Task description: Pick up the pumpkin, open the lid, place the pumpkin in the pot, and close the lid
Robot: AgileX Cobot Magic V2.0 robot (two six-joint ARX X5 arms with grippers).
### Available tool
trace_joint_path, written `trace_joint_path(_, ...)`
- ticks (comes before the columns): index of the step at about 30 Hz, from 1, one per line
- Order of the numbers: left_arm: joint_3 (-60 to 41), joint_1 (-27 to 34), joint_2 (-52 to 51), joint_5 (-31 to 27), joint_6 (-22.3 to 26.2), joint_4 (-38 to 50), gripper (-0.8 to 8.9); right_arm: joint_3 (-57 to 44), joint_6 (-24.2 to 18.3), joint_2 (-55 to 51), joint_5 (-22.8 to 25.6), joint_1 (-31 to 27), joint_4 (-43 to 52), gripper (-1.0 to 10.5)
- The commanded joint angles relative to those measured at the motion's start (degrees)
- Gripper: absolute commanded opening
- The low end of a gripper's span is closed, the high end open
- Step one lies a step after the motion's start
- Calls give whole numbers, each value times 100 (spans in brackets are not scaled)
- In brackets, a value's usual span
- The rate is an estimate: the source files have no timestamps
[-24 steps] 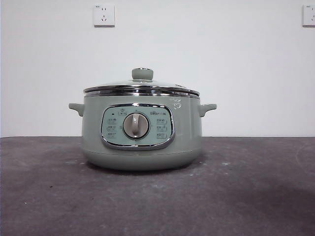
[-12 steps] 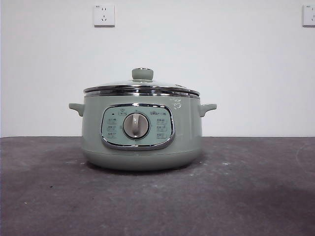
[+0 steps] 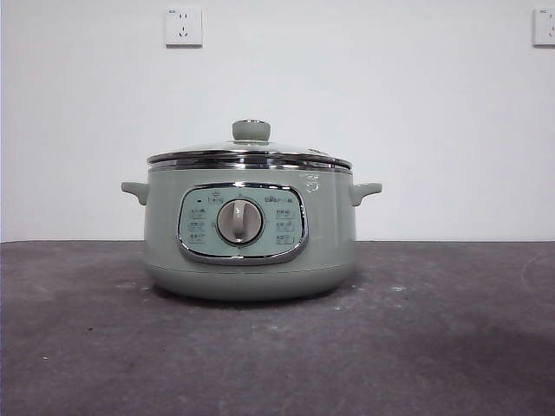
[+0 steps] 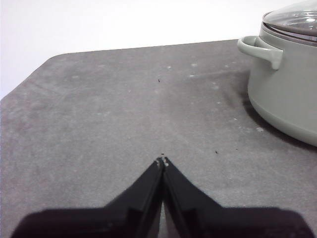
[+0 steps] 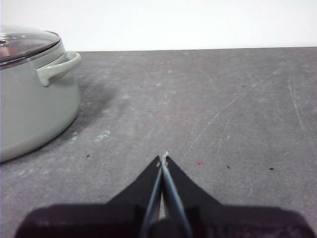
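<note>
A: Where's the pumpkin?

B: In the pot, just visible through the lid in the right wrist view. The lid [image 3: 250, 152] sits seated on the pot [image 3: 250, 230], knob up, and the pot stands mid-surface [image 3: 434, 347]. The glass shows only a pinkish-orange bit of what is inside.

A: So how far along?

B: Judging by that, everything is finished.

A: And the arms?

B: Both wait apart from the pot, one on each side. The left end effector [image 4: 162, 161] has its jaws together, empty; the right end effector [image 5: 163, 159] likewise, tips touching. The pot is cut off in both wrist views.
</note>
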Motion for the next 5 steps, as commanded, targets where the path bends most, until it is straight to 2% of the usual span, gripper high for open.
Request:
trace_joint_path(1, -72, 13, -9, 9, -35, -24, -3, -55, 52, -9, 17, 2, -59, 1)
trace_joint_path(5, -72, 13, -9, 9, -35, -24, -3, -55, 52, -7, 20, 2, -59, 1)
